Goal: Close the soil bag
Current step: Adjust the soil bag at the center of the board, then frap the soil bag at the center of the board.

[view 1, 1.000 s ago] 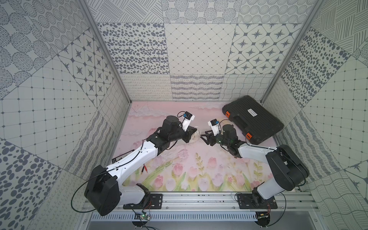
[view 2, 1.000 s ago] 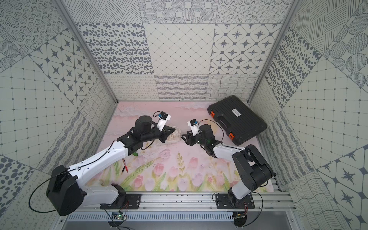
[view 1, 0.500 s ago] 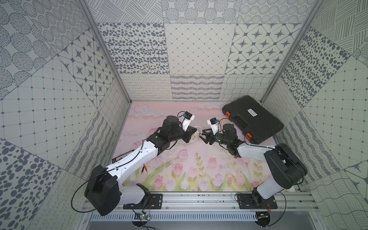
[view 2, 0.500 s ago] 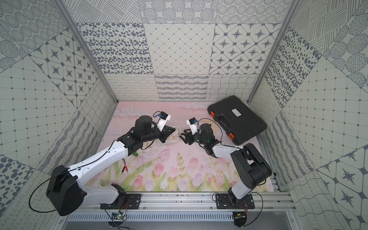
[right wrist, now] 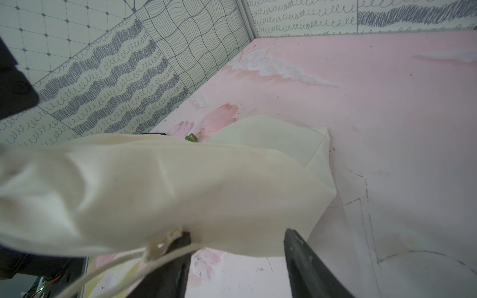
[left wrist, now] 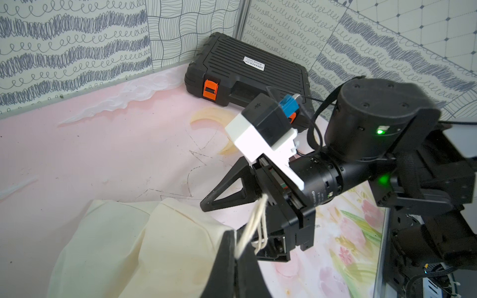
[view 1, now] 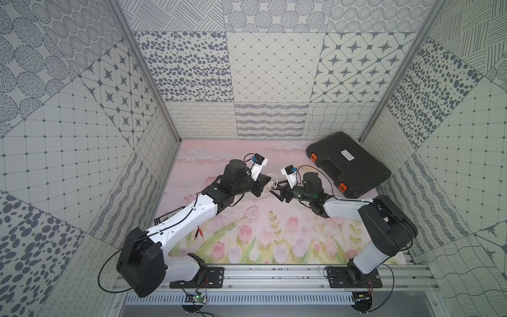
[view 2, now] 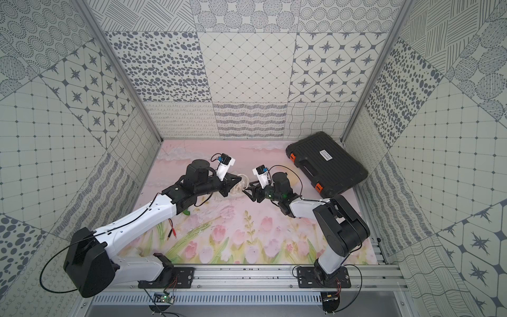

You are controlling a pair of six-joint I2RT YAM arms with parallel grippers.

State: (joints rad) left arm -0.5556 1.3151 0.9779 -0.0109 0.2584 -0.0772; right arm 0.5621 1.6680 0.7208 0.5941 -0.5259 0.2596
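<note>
Two grippers meet nose to nose just toward 12 o'clock from the middle of the floral mat [view 1: 247,233]. There the soil bag [left wrist: 144,240] lies on the mat as a cream heap, mostly hidden beneath the left gripper [left wrist: 236,254] in both top views. I see that left gripper, reaching in from 9 o'clock, clenched on the thin white cords [left wrist: 254,222], while the right gripper [view 1: 275,189], facing it from 3 o'clock, has its jaws spread with the cords running up against one finger, and the black case [view 1: 348,164] lies well apart at 2 o'clock.
</note>
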